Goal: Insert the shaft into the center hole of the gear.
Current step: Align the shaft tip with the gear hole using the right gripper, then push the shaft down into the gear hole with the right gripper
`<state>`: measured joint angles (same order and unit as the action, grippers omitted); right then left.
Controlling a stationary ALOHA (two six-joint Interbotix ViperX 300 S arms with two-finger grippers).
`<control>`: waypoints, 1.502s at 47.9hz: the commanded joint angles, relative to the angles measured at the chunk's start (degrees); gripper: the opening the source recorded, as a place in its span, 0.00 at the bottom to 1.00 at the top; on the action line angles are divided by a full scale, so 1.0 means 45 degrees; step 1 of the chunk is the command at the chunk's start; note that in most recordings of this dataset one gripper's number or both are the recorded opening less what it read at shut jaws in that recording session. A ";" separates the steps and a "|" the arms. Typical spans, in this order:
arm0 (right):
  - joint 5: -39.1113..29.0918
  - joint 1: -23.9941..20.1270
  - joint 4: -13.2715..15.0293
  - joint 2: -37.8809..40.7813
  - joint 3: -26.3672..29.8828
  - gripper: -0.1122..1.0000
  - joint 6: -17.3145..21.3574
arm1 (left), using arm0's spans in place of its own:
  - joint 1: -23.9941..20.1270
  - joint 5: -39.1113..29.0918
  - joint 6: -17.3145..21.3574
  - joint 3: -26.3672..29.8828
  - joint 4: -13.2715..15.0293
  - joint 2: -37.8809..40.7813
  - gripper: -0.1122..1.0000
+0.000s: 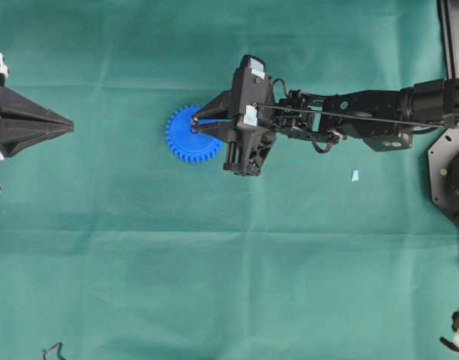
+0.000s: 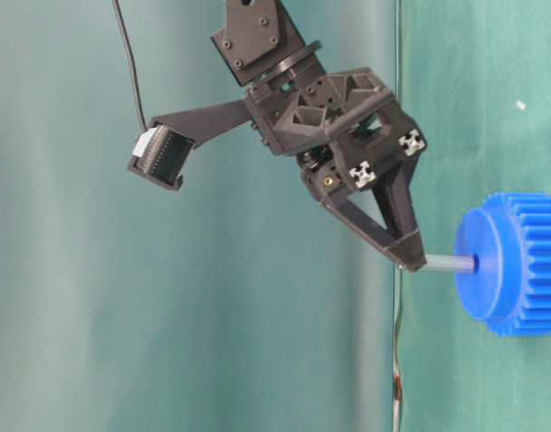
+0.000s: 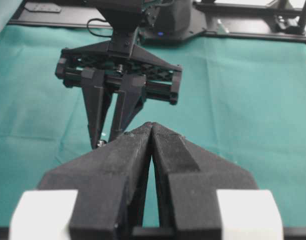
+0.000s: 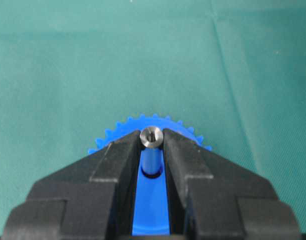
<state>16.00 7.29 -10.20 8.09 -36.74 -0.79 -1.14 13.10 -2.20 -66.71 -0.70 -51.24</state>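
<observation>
the insertion itself was the step in hand. the right hand [image 2: 410, 263] was pinched on the top end of the shaft [image 2: 448, 263], and the table-level view showed the pin's other end already entered in the center hole [image 4: 152, 172] of the gear [image 1: 190, 136], with a good length of bare metal between the fingertips and the hub. the gear lay flat on the green desk [image 1: 214, 262], a little left of the middle of the overhead view. from the right wrist view the shaft stood straight between the two fingers [image 4: 118, 160], its shiny end level with their tips.

by my reading the next move called for pressing straight along the pin's axis until it seated, then letting go without tipping it; any sideways drag could have cocked the pin or slid the gear, since nothing held the gear down.

the left hand [image 1: 61, 126] sat closed and empty, well apart at the left edge. a small pale scrap [image 1: 355, 175] lay on the cloth beneath the right arm, clear of the work. nothing stood in the way.
</observation>
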 commanded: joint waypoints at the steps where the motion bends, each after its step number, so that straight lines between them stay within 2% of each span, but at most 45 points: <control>1: 0.0039 -0.0020 -0.0039 -0.0273 0.0313 0.25 0.0000 | -0.0059 0.0059 -0.0020 0.0293 -0.0020 0.0059 0.10; 72: -0.0469 0.0176 -0.0039 0.0742 0.0527 0.25 0.0000 | -0.0039 -0.0098 -0.0234 0.0273 -0.0020 0.0059 0.10</control>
<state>13.89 8.00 -10.20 12.04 -35.51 -0.88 -1.23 12.39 -3.34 -66.71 -0.70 -51.24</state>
